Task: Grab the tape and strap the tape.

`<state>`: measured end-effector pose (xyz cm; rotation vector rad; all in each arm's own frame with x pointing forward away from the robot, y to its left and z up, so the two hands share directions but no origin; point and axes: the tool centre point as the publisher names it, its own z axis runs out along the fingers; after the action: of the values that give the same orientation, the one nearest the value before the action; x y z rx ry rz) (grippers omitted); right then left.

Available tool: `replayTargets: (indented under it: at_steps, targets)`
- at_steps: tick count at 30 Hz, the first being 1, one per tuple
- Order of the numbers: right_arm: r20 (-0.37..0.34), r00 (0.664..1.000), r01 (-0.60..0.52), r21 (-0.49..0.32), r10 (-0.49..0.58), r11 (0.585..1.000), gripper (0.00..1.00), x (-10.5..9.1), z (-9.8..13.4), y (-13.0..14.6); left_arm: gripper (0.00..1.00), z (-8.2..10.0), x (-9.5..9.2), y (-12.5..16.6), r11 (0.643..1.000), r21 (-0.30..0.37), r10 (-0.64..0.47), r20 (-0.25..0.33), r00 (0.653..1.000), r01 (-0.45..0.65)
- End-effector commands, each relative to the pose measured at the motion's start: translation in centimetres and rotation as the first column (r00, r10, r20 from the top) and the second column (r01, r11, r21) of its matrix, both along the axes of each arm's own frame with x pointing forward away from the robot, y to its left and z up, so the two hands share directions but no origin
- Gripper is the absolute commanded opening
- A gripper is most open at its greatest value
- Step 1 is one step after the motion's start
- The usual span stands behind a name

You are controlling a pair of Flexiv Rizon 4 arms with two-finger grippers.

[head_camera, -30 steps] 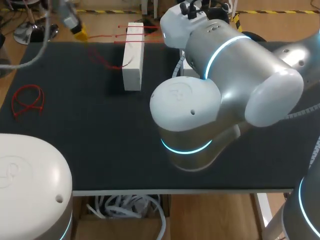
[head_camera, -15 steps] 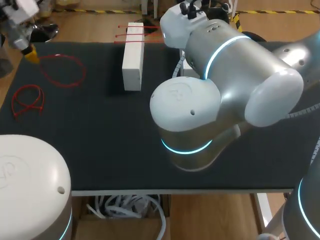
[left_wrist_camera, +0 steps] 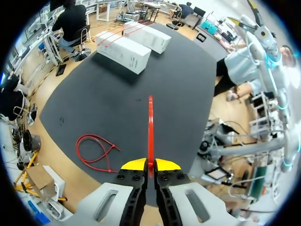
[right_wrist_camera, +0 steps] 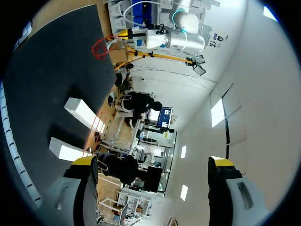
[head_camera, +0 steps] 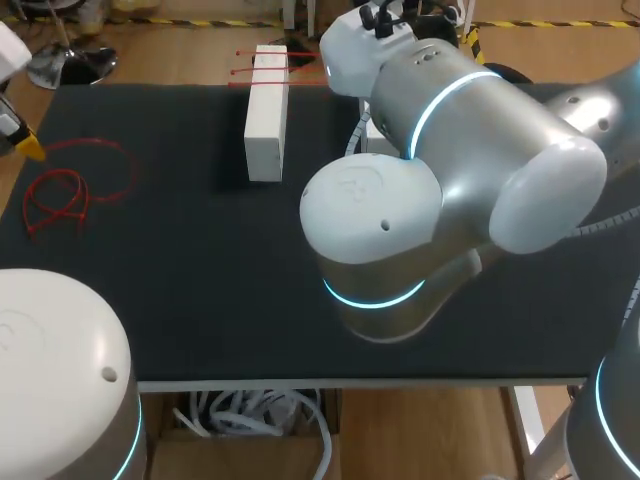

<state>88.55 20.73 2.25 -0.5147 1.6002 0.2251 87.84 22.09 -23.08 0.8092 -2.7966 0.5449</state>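
Nearest, well short of the box [left_wrist_camera: 123, 52], the left gripper [left_wrist_camera: 150, 165] has its fingers clamped on a red tape [left_wrist_camera: 150, 127] — the strip runs straight out toward that box. A loose tape [left_wrist_camera: 109, 146], looped, lies on the table [left_wrist_camera: 188, 94] just beside the held one, also well short of the box. Past the box sits a second box [left_wrist_camera: 146, 36]. The right gripper [right_wrist_camera: 153, 162] — fingers wide apart, nothing between them — is well apart from the box.

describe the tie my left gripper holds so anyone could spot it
Go to the left edge of the black table, where the left gripper is. The held red tie is clamped in it, sticking out ahead; the other red tie lies loose nearby.
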Motion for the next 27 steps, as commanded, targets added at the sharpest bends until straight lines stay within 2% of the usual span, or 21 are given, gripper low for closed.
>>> replayTargets:
  at_steps: [1, 2, 4, 5, 6, 7, 27]
  targets:
    - [-0.005, 1.000, -0.004, -0.005, 0.004, 1.000, 1.00, 0.02, 0.25, -0.18, 0.00, -0.26, 0.74, 0.16, 1.000, -0.004, -0.015, -0.027, 1.000, 0.015]
    - [-0.005, 1.000, -0.004, -0.005, 0.004, 1.000, 1.00, 0.02, 0.25, -0.18, 0.11, -0.31, 0.81, 0.11, 1.000, -0.002, -0.023, -0.036, 0.999, 0.023]
    - [-0.005, 1.000, -0.004, -0.005, 0.004, 1.000, 1.00, 0.02, 0.25, -0.18, 0.40, -0.41, 0.84, 0.00, 1.000, -0.004, -0.026, -0.048, 0.998, 0.025]
    - [-0.005, 1.000, -0.004, -0.005, 0.004, 1.000, 1.00, 0.02, 0.25, -0.18, 0.48, -0.48, 0.83, -0.03, 1.000, -0.003, -0.028, -0.054, 0.998, 0.028]
    - [-0.005, 1.000, -0.004, -0.005, 0.004, 1.000, 1.00, 0.02, 0.25, -0.18, 0.83, -0.48, 0.83, -0.03, 1.000, -0.003, -0.028, -0.054, 0.998, 0.028]
    - [-0.005, 1.000, -0.004, -0.005, 0.004, 1.000, 1.00, 0.02, 0.25, -0.18, 1.00, -0.48, 0.83, -0.03, 1.000, -0.003, -0.028, -0.054, 0.998, 0.028]
    - [-0.005, 1.000, -0.004, -0.005, 0.004, 1.000, 1.00, 0.02, 0.25, -0.18, 1.00, -0.48, 0.83, -0.03, 1.000, -0.003, -0.028, -0.054, 0.998, 0.028]
